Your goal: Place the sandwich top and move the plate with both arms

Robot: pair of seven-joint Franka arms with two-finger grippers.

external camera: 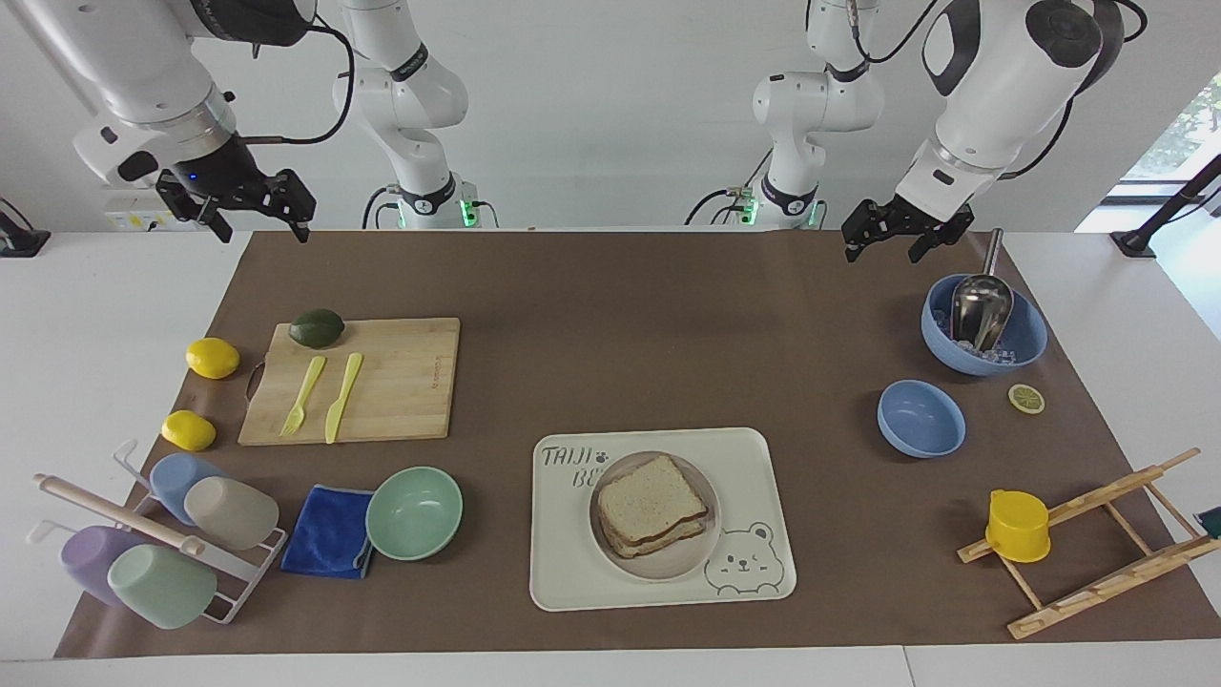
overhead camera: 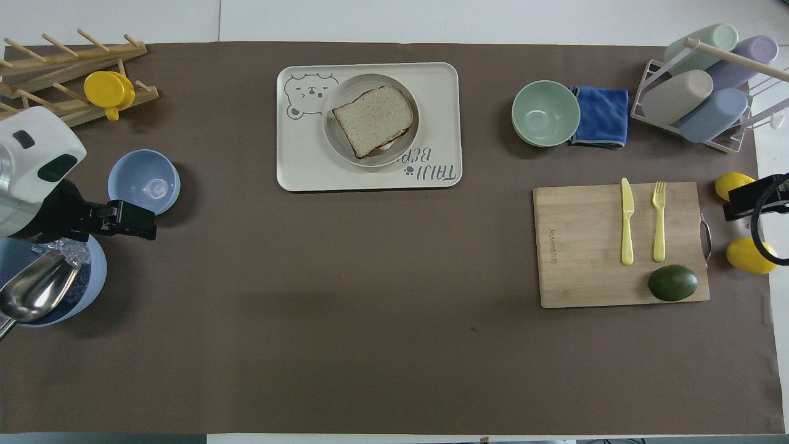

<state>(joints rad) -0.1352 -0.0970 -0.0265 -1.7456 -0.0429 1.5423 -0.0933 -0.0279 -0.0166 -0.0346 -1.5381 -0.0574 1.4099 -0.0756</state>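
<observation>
The sandwich top (external camera: 651,501) lies on the stacked sandwich on the round plate (external camera: 672,570). The plate sits on the bear-printed tray (external camera: 572,572), on the side of the mat away from the robots. They also show in the overhead view: sandwich top (overhead camera: 373,117), plate (overhead camera: 336,139). My left gripper (external camera: 882,246) is open and empty. It hangs over the mat, near the ice bowl (external camera: 1021,343), and shows in the overhead view (overhead camera: 145,223). My right gripper (external camera: 259,227) is open and empty, raised over the mat's side edge by the lemons.
A small blue bowl (external camera: 920,418), a lemon slice and a wooden rack with a yellow cup (external camera: 1017,525) stand at the left arm's end. A cutting board (external camera: 391,382) with avocado, fork and knife, two lemons, a mint bowl (external camera: 414,512), a blue cloth and a cup rack stand at the right arm's end.
</observation>
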